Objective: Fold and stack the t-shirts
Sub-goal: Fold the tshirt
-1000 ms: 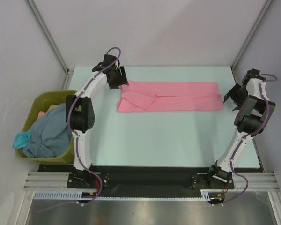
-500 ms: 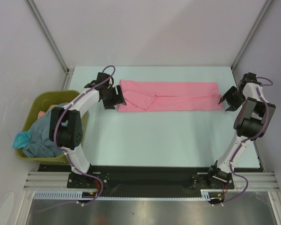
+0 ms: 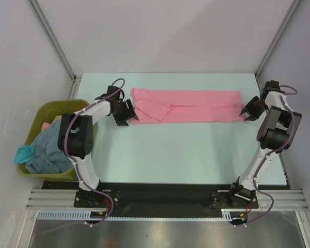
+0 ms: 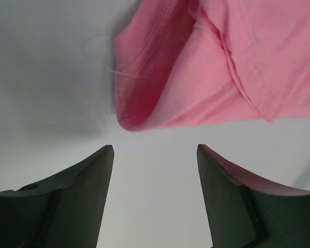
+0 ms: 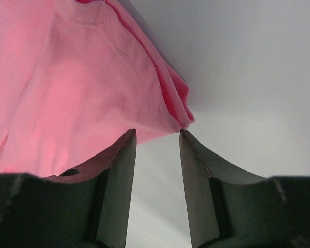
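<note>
A bubblegum pink t-shirt [image 3: 188, 106] lies folded into a long band across the far part of the table. My left gripper [image 3: 129, 114] is open and empty, low at the shirt's left end; in the left wrist view the shirt's folded corner [image 4: 144, 111] lies just beyond the fingertips [image 4: 101, 160]. My right gripper [image 3: 246, 111] is open at the shirt's right end; in the right wrist view the pink corner [image 5: 178, 111] sits right at the tips of the open fingers [image 5: 121, 150]. A grey-blue shirt [image 3: 49, 147] and a teal one [image 3: 23, 153] lie in the bin.
An olive-green plastic bin [image 3: 44, 111] stands off the table's left edge, heaped with cloth. The pale table [image 3: 186, 155] is bounded by white walls at the back and sides. Both arm bases sit at the near edge.
My left gripper has come down and forward from behind the shirt's far left corner to its near left end. My right gripper has moved in towards the shirt's right end.
</note>
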You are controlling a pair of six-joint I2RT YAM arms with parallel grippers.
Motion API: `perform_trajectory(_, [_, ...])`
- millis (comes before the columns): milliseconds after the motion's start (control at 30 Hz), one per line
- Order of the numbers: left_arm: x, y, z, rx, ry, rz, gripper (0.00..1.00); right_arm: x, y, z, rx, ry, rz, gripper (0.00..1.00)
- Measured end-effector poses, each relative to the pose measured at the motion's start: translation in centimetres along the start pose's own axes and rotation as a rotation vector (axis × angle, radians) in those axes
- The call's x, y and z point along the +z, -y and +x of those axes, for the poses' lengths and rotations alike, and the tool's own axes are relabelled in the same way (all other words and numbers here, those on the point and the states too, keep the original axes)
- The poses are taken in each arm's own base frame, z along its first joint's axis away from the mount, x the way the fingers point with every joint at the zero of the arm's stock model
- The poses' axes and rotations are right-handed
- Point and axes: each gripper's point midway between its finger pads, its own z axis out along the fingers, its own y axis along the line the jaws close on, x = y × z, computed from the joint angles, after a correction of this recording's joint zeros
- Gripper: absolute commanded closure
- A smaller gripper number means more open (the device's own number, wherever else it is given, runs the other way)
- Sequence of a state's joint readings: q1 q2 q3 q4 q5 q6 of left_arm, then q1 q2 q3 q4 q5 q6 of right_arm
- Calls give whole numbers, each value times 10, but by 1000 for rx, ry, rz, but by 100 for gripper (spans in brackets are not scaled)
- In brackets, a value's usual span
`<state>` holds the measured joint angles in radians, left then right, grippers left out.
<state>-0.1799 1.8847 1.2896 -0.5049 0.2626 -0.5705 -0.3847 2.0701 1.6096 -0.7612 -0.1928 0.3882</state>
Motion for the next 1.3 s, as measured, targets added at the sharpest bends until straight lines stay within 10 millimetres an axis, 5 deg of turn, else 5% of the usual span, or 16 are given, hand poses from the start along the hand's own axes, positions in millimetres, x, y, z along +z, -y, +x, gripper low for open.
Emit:
perform_trajectory(700, [22,-12,-3,-42,-28,-14,40,10,10,3,21,-22,19,56])
perform_trajectory(1000, [28,-14,-9,-46,-27,-18,64,15,16,4,30,-31,33,58])
perform_trajectory(1167, [30,-17,-9,-53,-30,-23,78,18,20,4,33,-34,45,66])
perform_trajectory(1267, [32,-18,-10,-52,-31,-24,100,19,22,5,30,-34,54,86])
perform_trajectory(1300, [32,-18,-10,-51,-31,-23,100,19,23,5,27,-34,59,100])
